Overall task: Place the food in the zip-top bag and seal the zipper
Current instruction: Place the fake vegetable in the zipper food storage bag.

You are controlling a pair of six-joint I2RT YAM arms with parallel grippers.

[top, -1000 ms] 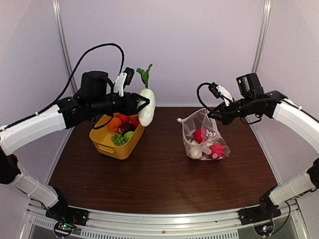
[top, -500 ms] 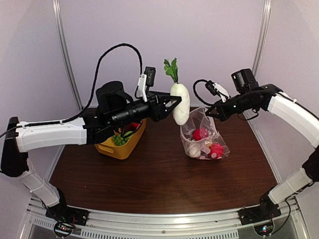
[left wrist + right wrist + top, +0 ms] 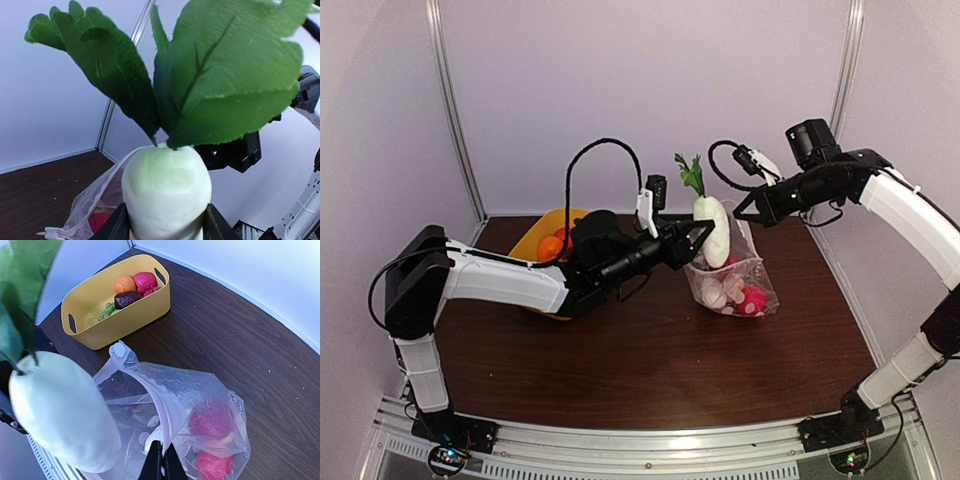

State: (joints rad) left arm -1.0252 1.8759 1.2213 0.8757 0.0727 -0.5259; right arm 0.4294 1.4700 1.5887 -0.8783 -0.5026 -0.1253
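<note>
- Two arms meet at the bag in the overhead view. A second ago the left gripper (image 3: 705, 232) held the white radish (image 3: 713, 228) above the yellow tub (image 3: 535, 235). It has since swung right across the bench (image 3: 650, 370), and the radish now hangs upright at the mouth of the zip-top bag (image 3: 735, 280). The right gripper (image 3: 738, 215) has lifted the bag's top edge higher, which holds the mouth open. The red toy foods (image 3: 755, 300) already lie inside the bag.
- Left wrist view: the left gripper (image 3: 167, 225) is clamped on the white radish (image 3: 167, 190), with one finger on each side of its body. Its green leaves (image 3: 220, 80) fill most of the picture. The clear zip-top bag (image 3: 95, 205) is just behind and below.
- Right wrist view: the right gripper (image 3: 160, 462) has its fingers pressed together on a raised fold of the zip-top bag (image 3: 200, 390). The zipper slider (image 3: 119, 349) sits at the top of that fold. The white radish (image 3: 60, 415) is just beside the fold, and I cannot tell whether its tip is inside yet. The yellow tub (image 3: 100, 325) holds more orange, pink, purple and green pieces.
- Judged from this, the carry is done and lowering the radish in comes next. Several foods and the sealing are left to do.
</note>
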